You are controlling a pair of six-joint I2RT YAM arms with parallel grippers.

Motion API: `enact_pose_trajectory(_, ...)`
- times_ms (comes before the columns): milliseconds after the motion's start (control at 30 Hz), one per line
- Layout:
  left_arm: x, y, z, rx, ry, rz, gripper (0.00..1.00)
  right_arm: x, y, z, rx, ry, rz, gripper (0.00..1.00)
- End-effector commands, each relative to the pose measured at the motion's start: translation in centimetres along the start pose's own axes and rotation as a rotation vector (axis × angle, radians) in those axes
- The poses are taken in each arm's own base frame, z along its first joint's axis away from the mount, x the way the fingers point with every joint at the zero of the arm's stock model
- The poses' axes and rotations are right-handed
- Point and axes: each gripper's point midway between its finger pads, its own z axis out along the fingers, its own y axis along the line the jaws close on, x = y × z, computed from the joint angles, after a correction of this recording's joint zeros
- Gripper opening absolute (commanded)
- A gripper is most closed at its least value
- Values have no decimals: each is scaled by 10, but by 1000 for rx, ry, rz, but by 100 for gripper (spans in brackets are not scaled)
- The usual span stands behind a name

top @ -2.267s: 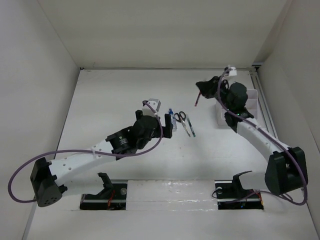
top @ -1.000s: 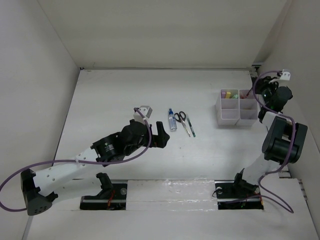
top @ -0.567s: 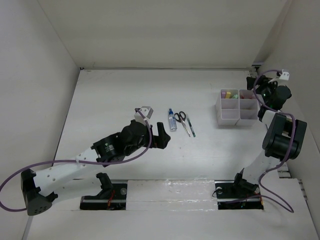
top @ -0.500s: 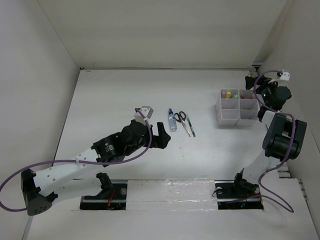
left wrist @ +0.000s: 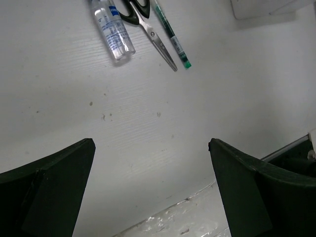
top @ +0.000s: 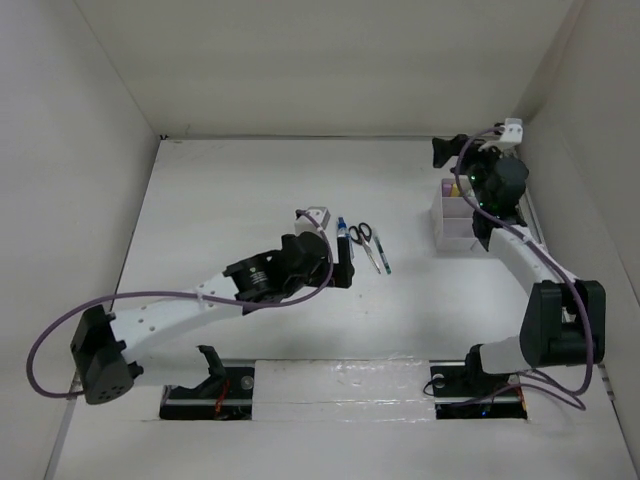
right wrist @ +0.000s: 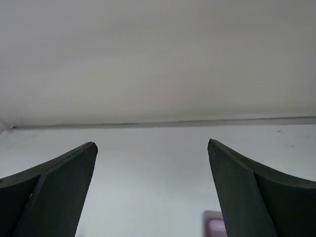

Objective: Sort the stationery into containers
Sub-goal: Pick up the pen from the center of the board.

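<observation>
A small blue-capped bottle [left wrist: 113,32], black-handled scissors [left wrist: 148,24] and a thin dark pen [left wrist: 173,37] lie side by side mid-table. From above, the bottle [top: 341,230], scissors [top: 360,235] and pen [top: 381,256] sit just beyond my left gripper [top: 346,262]. That left gripper [left wrist: 151,145] is open and empty, over bare table short of the bottle. The white organizer [top: 455,226] stands at the right, a yellow stick [top: 455,188] showing; my right arm hides most of it. My right gripper [top: 447,152] hovers past its back left corner. It [right wrist: 151,144] is open and empty, a pink stick top [right wrist: 217,224] just below.
White walls close the table on the left, back [right wrist: 158,59] and right. A rail [top: 530,225] runs along the right side behind the organizer. A shiny strip [top: 340,375] and both arm bases line the near edge. The organizer's corner [left wrist: 266,7] shows at the left wrist view's top right.
My right gripper has opened and swung left from the organizer's right side to beyond its back left corner. My left arm has pushed forward toward the bottle, still open.
</observation>
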Motion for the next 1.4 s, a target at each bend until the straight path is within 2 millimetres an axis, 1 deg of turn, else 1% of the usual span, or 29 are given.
enact_pose_trajectory(0, -22, -19, 9, -14, -33, -62, 100, 16, 9, -13, 138, 119, -67, 100)
enact_pose_trajectory(67, -22, -20, 17, -54, -18, -79, 100, 23, 25, -19, 112, 187, -64, 100)
enact_pose_trajectory(100, -25, -20, 24, -88, -23, -110, 100, 47, 27, -29, 119, 295, -66, 100)
enact_pose_trajectory(133, -25, -19, 27, -108, -24, -122, 100, 57, 40, -34, 105, 341, -70, 100)
enact_pose_trajectory(167, -22, -18, 31, -117, -16, -128, 100, 56, 42, -41, 128, 352, -65, 100)
enact_pose_trajectory(267, -23, -30, 46, -99, -8, -142, 100, 73, 48, -70, 145, 381, -75, 100)
enact_pose_trajectory(300, -19, -36, 51, -88, 15, -140, 100, 57, 55, -79, 147, 332, -47, 100)
enact_pose_trajectory(367, -17, -47, 66, -84, 44, -146, 100, 46, 64, -90, 151, 301, -53, 100)
enact_pose_trajectory(400, -15, -55, 76, -78, 65, -155, 100, 42, 63, -101, 168, 312, -61, 100)
enact_pose_trajectory(433, -8, -52, 83, -95, 81, -147, 100, 41, 62, -107, 184, 320, -68, 100)
enact_pose_trajectory(467, -15, -63, 85, -73, 78, -168, 100, 32, 63, -111, 210, 302, -60, 100)
enact_pose_trajectory(533, -12, -74, 95, -56, 107, -182, 100, 12, 61, -126, 239, 270, -50, 100)
enact_pose_trajectory(567, -11, -83, 106, -46, 123, -182, 100, 8, 55, -135, 269, 271, -58, 100)
enact_pose_trajectory(600, -11, -90, 112, -29, 131, -185, 99, 1, 58, -140, 256, 255, -51, 100)
enact_pose_trajectory(633, -11, -93, 118, -32, 133, -194, 97, -21, 59, -149, 254, 192, -32, 100)
enact_pose_trajectory(667, 1, -97, 129, -37, 162, -190, 97, -28, 57, -155, 259, 177, -29, 100)
enact_pose_trajectory(700, -5, -105, 132, -31, 156, -210, 97, -35, 54, -161, 275, 158, -26, 100)
enact_pose_trajectory(733, -5, -106, 136, -34, 157, -221, 96, -39, 54, -166, 273, 150, -23, 100)
enact_pose_trajectory(767, -4, -108, 140, -37, 159, -231, 94, -53, 55, -173, 265, 116, -10, 98)
enact_pose_trajectory(800, -3, -112, 150, -38, 158, -247, 93, -52, 54, -177, 266, 123, -13, 98)
enact_pose_trajectory(833, -2, -114, 154, -44, 162, -254, 91, -62, 56, -180, 260, 99, -4, 98)
enact_pose_trajectory(867, 0, -115, 159, -54, 170, -260, 90, -67, 56, -185, 257, 85, 1, 98)
enact_pose_trajectory(900, 9, -107, 174, -102, 175, -254, 86, -69, 58, -186, 243, 80, 5, 98)
enact_pose_trajectory(933, -2, -115, 177, -106, 153, -283, 86, -72, 58, -188, 241, 71, 19, 97)
enact_pose_trajectory(1067, 12, -99, 198, -250, 161, -277, 80, -72, 66, -194, 194, 78, 25, 97)
enact_pose_trajectory(1133, 19, -89, 209, -308, 153, -273, 79, -80, 68, -200, 178, 56, 34, 97)
enact_pose_trajectory(1167, 18, -92, 211, -307, 152, -273, 77, -79, 70, -200, 167, 59, 35, 97)
enact_pose_trajectory(1233, 20, -83, 211, -356, 144, -294, 74, -80, 70, -201, 164, 51, 29, 97)
enact_pose_trajectory(1367, 26, -71, 215, -401, 122, -296, 74, -75, 75, -201, 131, 58, 32, 96)
